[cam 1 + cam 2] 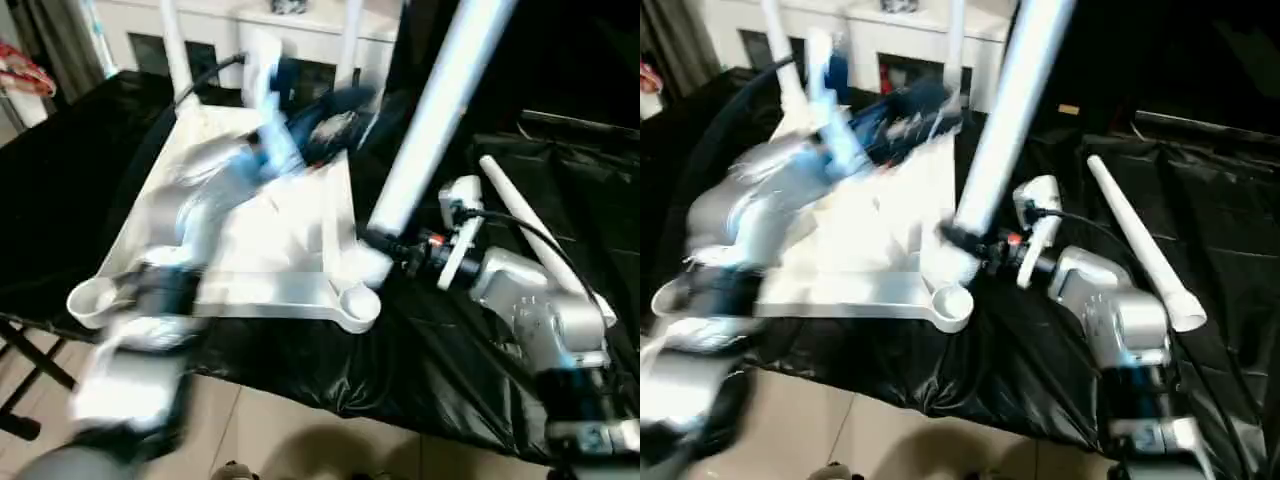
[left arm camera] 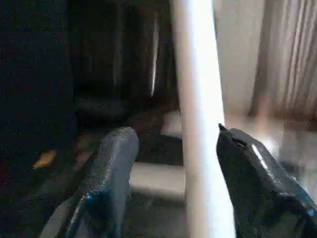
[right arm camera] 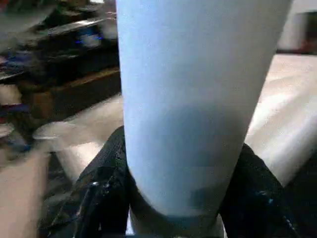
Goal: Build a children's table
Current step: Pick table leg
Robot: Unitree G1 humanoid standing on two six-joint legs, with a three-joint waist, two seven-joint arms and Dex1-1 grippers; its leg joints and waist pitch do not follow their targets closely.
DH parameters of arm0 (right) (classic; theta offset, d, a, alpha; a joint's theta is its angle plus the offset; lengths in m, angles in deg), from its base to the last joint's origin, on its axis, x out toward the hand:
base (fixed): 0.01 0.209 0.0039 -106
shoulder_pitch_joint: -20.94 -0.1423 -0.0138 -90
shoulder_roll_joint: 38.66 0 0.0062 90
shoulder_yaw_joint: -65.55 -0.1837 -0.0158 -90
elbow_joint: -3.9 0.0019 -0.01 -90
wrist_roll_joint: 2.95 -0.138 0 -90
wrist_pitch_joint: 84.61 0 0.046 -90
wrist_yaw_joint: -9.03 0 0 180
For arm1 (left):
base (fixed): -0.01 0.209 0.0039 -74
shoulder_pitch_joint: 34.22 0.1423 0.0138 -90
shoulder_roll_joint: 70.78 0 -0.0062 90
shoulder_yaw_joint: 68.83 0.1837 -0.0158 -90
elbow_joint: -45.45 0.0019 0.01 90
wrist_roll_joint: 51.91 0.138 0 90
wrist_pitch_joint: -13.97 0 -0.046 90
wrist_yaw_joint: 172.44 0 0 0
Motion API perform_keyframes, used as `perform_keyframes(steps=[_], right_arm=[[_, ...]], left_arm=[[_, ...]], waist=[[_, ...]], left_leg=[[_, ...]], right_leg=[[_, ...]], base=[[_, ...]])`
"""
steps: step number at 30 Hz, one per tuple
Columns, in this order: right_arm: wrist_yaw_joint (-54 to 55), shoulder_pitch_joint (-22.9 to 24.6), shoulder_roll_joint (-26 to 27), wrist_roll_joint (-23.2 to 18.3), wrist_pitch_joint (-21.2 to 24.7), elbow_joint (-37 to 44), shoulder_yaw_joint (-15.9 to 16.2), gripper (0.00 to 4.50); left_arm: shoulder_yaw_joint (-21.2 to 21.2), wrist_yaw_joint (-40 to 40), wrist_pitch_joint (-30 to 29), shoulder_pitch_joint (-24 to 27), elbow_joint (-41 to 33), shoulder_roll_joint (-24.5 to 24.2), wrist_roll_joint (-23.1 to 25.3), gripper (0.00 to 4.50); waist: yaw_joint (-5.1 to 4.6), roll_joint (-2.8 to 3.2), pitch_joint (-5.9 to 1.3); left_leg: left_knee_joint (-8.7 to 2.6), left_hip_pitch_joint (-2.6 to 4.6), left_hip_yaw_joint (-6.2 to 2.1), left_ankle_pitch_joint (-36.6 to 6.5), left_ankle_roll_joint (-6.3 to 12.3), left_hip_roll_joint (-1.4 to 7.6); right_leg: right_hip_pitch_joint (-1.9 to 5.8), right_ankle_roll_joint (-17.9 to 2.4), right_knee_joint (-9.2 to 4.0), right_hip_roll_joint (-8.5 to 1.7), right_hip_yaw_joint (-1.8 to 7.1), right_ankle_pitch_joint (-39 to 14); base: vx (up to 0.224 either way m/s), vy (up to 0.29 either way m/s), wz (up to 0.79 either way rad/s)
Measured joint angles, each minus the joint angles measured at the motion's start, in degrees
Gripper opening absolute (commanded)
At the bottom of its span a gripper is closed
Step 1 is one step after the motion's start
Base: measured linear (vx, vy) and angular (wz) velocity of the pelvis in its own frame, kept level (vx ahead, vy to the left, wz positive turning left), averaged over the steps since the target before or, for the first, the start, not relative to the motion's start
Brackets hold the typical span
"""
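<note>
The white table top lies upside down on a black cloth. Two legs stand in its far corners. My right gripper is shut on the thick end of a third leg, which tilts up and away just above the near right corner socket. In the right wrist view the fingers press both sides of that leg. My left arm reaches across the top, blurred. Its gripper is open around a standing leg, with a gap on one side. Another leg lies loose at the right.
A white cabinet with glass doors stands behind the work table. The black cloth hangs over the front edge above a tiled floor. A black cable loops over my right forearm.
</note>
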Motion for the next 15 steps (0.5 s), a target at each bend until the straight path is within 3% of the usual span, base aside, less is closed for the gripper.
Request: perform_keyframes(steps=[3, 8, 15], right_arm=[[3.2, 1.4, 0.7, 1.3, -1.3, -1.4, -0.8, 1.91], [4.3, 1.9, 2.1, 1.2, -1.6, -0.5, -0.8, 1.91], [4.3, 4.4, 1.9, 2.8, -2.3, 0.5, -0.1, 1.91]], left_arm=[[4.9, -2.9, 3.1, 4.8, 1.5, -2.6, 5.3, 2.97], [10.2, -6.4, 7.8, 7.2, 2.2, -4.8, 9.1, 2.97], [14.7, -10.0, 13.5, 10.0, 9.5, -7.0, 14.5, 2.35]], waist=[[0.04, 0.06, 0.08], [-0.02, 0.26, 0.11], [-0.14, 0.33, 0.12]], left_leg=[[0.00, 0.03, -0.02, 0.0, -0.03, 0.01], [-0.05, 0.11, 0.00, 0.0, -0.04, 0.02], [-0.18, 0.10, 0.02, 0.1, -0.12, 0.01]], right_leg=[[-0.08, 0.0, -0.01, 0.00, 0.00, 0.0], [0.01, 0.0, 0.02, 0.00, 0.04, 0.1], [0.01, 0.0, 0.02, 0.00, 0.05, 0.0]], base=[[0.000, 0.000, 0.00], [0.000, 0.000, 0.00], [0.000, 0.000, 0.00]])
